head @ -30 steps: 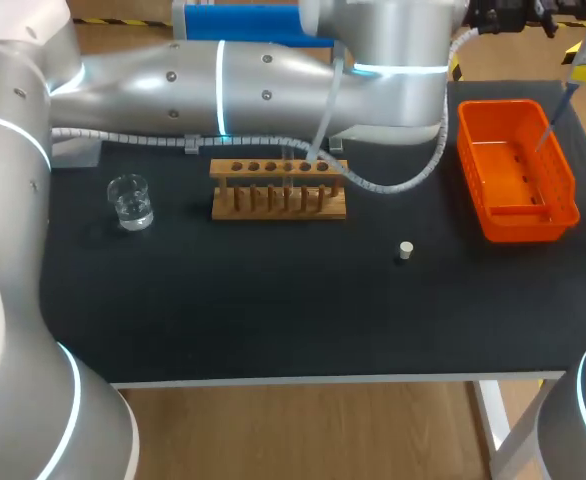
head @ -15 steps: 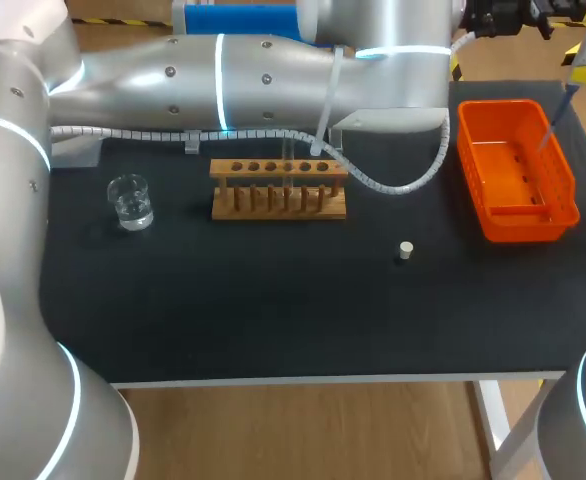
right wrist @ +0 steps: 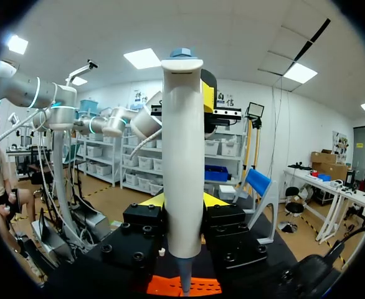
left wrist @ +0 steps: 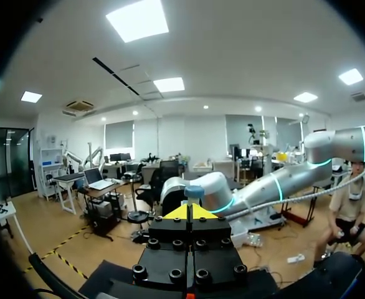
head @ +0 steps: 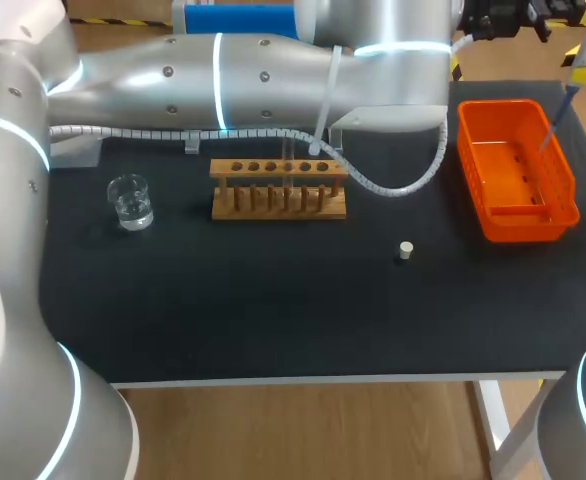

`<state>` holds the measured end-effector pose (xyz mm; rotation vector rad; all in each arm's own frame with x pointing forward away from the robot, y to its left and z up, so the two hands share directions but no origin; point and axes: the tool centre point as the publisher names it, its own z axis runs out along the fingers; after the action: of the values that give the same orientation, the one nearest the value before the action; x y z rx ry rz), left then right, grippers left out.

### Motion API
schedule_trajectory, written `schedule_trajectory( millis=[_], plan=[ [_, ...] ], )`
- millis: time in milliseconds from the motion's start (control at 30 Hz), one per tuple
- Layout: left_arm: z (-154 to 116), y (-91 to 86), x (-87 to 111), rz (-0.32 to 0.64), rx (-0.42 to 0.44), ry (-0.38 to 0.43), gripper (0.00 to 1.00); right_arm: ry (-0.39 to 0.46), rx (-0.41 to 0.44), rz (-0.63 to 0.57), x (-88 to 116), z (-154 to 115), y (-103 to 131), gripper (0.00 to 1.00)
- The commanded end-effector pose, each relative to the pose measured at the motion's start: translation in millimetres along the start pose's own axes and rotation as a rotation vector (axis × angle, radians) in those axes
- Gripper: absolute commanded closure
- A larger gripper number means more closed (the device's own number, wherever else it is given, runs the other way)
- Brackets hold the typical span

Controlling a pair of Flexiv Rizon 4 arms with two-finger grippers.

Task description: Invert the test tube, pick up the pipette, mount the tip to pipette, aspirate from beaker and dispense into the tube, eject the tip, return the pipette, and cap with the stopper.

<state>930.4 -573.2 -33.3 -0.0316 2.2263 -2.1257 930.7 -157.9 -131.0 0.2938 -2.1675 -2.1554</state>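
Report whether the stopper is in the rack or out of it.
Out. The stopper lies on the table, apart from the rack.

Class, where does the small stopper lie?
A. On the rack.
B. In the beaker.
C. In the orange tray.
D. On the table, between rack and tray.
D: the stopper lies alone on the table, between wooden rack and orange tray.

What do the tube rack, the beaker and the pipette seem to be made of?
Tube rack: wood, matt brown, with drilled holes.
Beaker: clear glass or plastic, see-through with glints.
Pipette: probably plastic, smooth white with slight sheen.
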Motion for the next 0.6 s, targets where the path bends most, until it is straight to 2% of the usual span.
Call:
schedule_trajectory(
  millis=[33,600],
  plan=[
    [4.8,6.8,3.7,0.004,-0.002,-0.022,1.0,0.006,0.001,-0.001,-1.9,-1.9,3.3,1.0],
    [6.1,22.3,6.2,0.022,-0.051,-0.031,1.0,0.006,0.001,-0.001,-1.9,-1.9,3.3,1.0]
  ],
)
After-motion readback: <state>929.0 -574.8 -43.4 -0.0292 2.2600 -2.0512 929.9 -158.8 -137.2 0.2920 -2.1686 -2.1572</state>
